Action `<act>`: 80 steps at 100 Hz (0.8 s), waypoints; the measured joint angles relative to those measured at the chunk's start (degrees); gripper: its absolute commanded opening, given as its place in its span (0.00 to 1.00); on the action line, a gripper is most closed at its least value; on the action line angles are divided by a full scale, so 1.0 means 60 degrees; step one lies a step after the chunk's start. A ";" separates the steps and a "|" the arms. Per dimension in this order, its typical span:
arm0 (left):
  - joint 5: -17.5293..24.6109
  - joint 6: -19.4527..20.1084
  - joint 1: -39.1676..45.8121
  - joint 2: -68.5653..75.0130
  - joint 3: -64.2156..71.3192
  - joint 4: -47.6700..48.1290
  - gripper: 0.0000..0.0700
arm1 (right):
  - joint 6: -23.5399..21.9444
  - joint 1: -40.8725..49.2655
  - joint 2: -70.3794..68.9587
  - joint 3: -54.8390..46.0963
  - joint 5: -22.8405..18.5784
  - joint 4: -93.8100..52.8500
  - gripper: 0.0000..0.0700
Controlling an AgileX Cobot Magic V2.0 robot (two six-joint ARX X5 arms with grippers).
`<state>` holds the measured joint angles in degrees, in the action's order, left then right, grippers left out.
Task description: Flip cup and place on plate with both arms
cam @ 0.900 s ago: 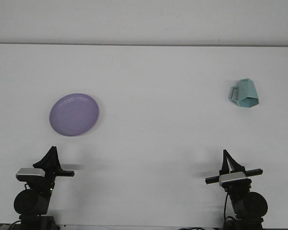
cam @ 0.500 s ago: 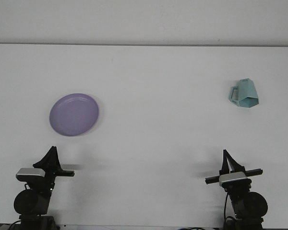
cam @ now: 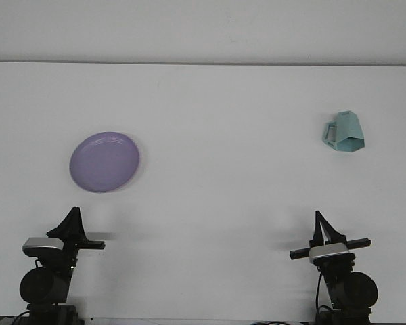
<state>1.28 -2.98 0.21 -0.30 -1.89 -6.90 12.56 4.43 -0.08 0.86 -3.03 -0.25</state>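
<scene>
1. Compared with the two pictures from just before, almost nothing has changed. My left end effector (cam: pixel 72 218) is at the same place near the bottom edge, at about 6 o'clock from the purple plate (cam: pixel 104 162) and well apart from it.
2. The plate lies flat on the white table (cam: pixel 210 115), on the left side, with nothing on it.
3. My right end effector (cam: pixel 321 225) also shows no real move; it stands at about 6 o'clock from the cup, well apart.
4. The light blue cup (cam: pixel 344 132) is at the far right of the table, lying on its side with its mouth toward the front edge, with the handle at its 9 o'clock side.
5. I judge that the task has not started: the cup is not yet gripped, flipped or moved.
6. Hard to make out: each end effector looks like one dark pointed shape, but the fingers are pressed together. The arm bases are cut off at the bottom edge. The cup's opening is visible.
</scene>
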 measured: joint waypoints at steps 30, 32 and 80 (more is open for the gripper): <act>0.0000 -0.0889 0.0000 0.0000 0.0000 0.0000 0.02 | -0.1971 0.0000 0.0000 0.0000 0.0000 0.0211 0.00; 0.0000 -0.0936 0.0000 0.0000 0.0000 0.0000 0.01 | -0.2186 0.0000 0.0000 0.0000 0.0000 0.0219 0.00; 0.0000 -0.2036 0.0000 0.0000 -0.0007 -0.0277 0.02 | -0.4441 0.0000 -0.1829 0.4135 0.2109 -0.2160 0.00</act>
<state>1.28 -15.20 0.21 -0.30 -1.93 -8.56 -14.09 4.43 -11.05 25.67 9.63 -13.21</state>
